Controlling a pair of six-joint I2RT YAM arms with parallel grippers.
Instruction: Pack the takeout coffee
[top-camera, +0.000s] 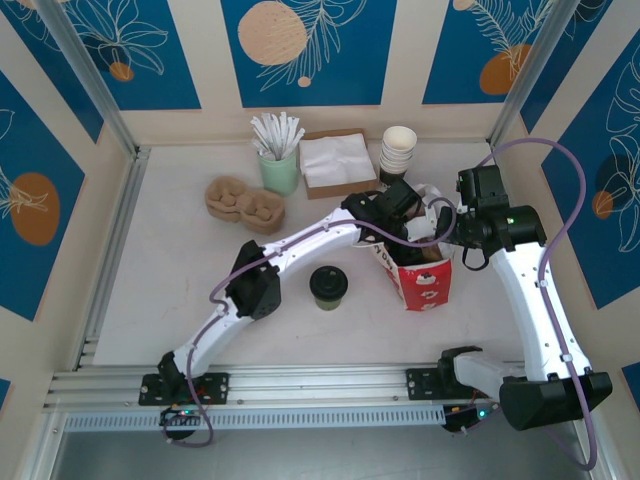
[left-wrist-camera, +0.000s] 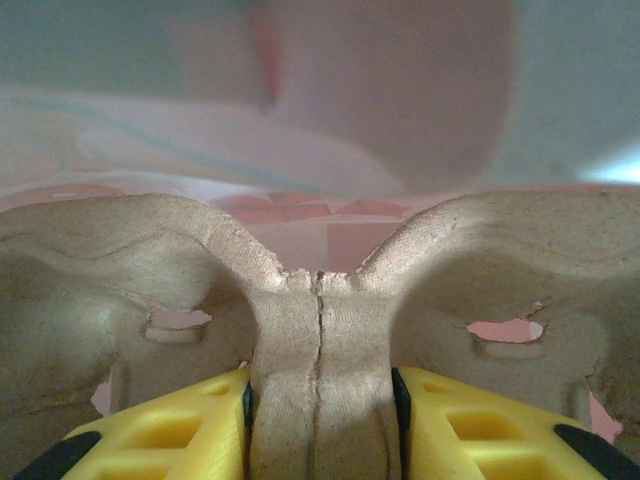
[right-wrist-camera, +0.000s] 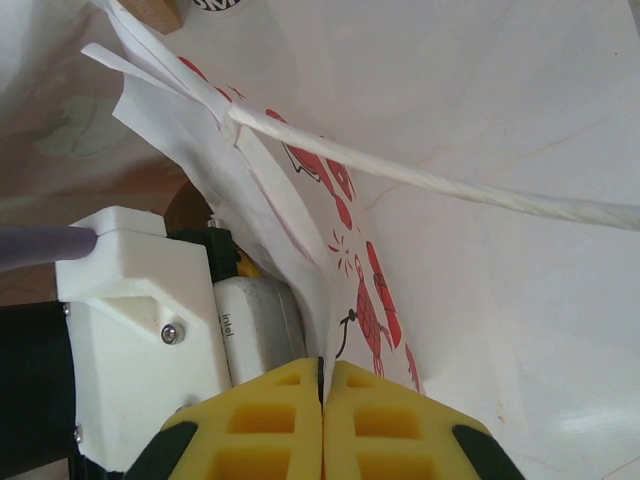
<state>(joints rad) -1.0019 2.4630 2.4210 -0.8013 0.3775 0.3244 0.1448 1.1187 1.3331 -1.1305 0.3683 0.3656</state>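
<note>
Over the table (top-camera: 180, 300), centre-right in the overhead view, the left claw (top-camera: 398, 205) reaches into the mouth of the red-and-white bag (top-camera: 425, 282), while the right claw (top-camera: 452, 238) holds the bag's rim from the frame's right. The coffee cup (top-camera: 328, 286), black lid on, stands upright on the table at mid-frame, just left of the bag and not yet packed. The left arm (top-camera: 300, 245) passes close behind it, and a careless swing on the way out could knock it over.

Up close in the left wrist view, the left claw (left-wrist-camera: 320, 405) is clamped on the centre ridge of a cardboard cup tray (left-wrist-camera: 130, 260), with blurred pink behind it, probably the bag's wall. A crack-like seam runs down that ridge. Should the tray catch on the bag's side going down, it could tilt and seat crooked, leaving the cup no level pocket.

Low in the right wrist view, the right claw (right-wrist-camera: 322, 392) is pinched tight on a fold of the bag (right-wrist-camera: 350, 250), with the twine handle (right-wrist-camera: 450, 185) stretched across the upper frame. Such thin paper could tear or slip free, and the mouth would likely sag shut.
</note>
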